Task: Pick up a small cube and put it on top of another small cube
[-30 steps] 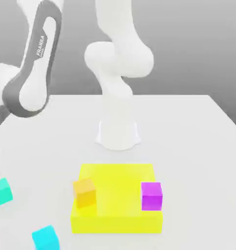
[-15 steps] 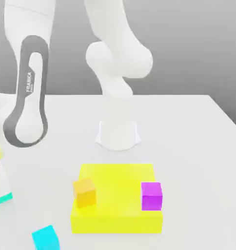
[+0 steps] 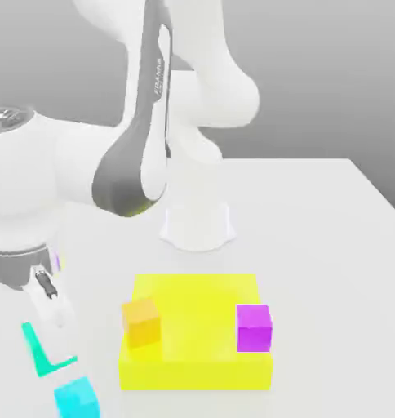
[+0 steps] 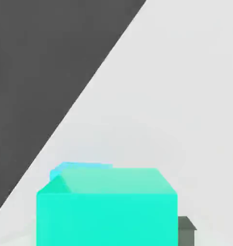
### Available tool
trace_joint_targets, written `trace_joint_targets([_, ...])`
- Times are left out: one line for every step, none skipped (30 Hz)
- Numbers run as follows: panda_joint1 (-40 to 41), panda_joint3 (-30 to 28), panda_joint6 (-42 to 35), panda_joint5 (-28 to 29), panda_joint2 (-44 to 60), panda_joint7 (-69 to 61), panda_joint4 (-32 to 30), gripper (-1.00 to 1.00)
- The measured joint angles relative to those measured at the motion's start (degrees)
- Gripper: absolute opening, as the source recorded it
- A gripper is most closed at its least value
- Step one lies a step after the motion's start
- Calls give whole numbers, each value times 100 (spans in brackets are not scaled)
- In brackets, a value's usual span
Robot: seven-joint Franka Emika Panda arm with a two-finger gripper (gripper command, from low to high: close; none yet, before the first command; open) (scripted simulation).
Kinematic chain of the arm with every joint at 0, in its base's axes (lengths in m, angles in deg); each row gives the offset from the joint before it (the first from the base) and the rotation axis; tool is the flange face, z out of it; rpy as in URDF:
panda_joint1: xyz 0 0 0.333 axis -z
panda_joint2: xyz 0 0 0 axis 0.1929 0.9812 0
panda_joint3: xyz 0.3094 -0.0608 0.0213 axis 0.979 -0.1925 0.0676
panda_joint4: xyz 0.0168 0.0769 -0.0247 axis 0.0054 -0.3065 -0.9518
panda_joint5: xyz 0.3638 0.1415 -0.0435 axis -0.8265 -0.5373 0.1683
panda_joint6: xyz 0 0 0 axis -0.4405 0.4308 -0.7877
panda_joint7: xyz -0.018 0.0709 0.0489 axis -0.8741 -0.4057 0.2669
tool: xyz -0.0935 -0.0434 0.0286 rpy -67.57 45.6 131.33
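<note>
Off the table, the gripper has lifted the small cube.

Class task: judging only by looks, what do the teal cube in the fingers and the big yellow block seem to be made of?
Small greenish-teal cube: a smooth, matte solid, perhaps plastic; flat even colour, crisp edges, no grain or shine. Large flat yellow block: the same look, uniform matte yellow faces with no texture. Both are simulator renders, so the true material stays open.

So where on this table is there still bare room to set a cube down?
The table is bare on the exterior view's right, beside the yellow block, and behind it around the robot base. The near left is crowded: end effector holding the teal cube, beside the cyan cube.
</note>
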Motion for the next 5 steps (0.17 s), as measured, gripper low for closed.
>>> trace_joint_targets([-2,28,168,-40,186,-4,17,-100])
trace_joint_targets([15,65,350,-77,383,-19,31,-100])
trace_joint_targets([14,77,455,-103,497,-31,39,100])
trace_joint_targets([14,77,455,-103,497,-31,40,100])
trace_joint_targets([14,77,455,-103,497,-31,40,100])
